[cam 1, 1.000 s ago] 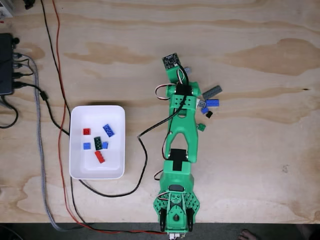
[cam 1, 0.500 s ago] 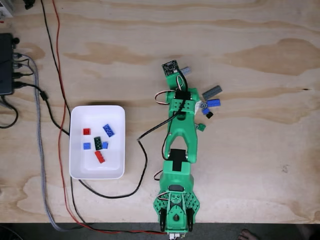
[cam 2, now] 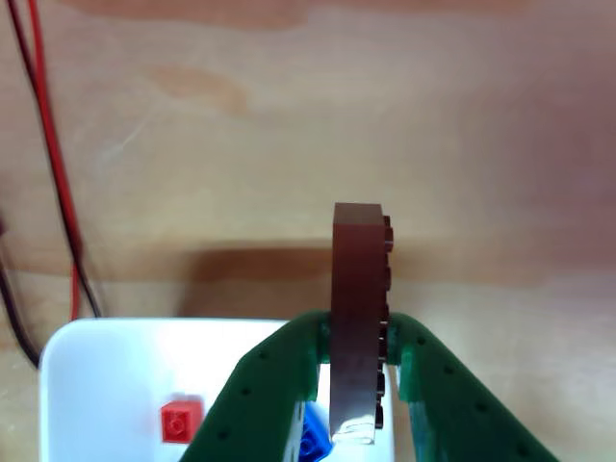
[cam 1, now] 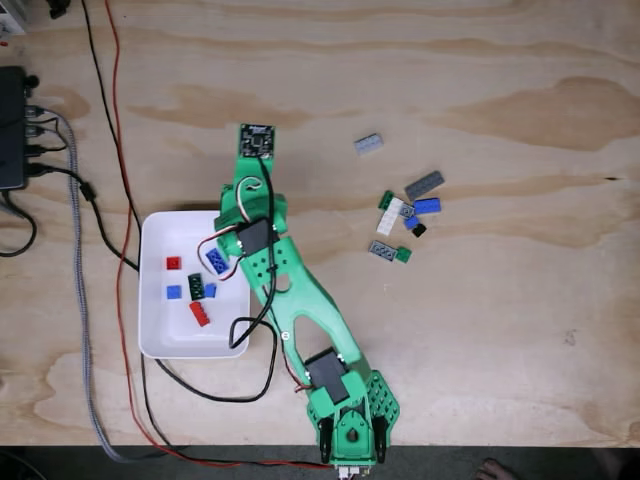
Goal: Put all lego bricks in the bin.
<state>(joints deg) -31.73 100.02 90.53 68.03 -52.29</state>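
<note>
Your gripper (cam 2: 358, 371) is clamped on a brown brick (cam 2: 358, 318), held on edge w/ studs facing right in the other view, both green fingers (cam 2: 279, 385) pressed against its sides. In that view the brick hangs over the far edge of the white bin (cam 1: 158, 300), w/ a red brick (cam 2: 180, 422) and a bit of blue one below it. In the fixed view your arm (cam 1: 290, 300) slants up-left from its base at the bottom edge, wrist over the bin's upper right corner. Inside the bin: two red, three blue, one dark green brick (cam 1: 196, 287). Still on the table, well right of the arm: a grey brick (cam 1: 368, 144) alone, plus a cluster (cam 1: 405, 218) of grey, blue, white, green and black pieces.
</note>
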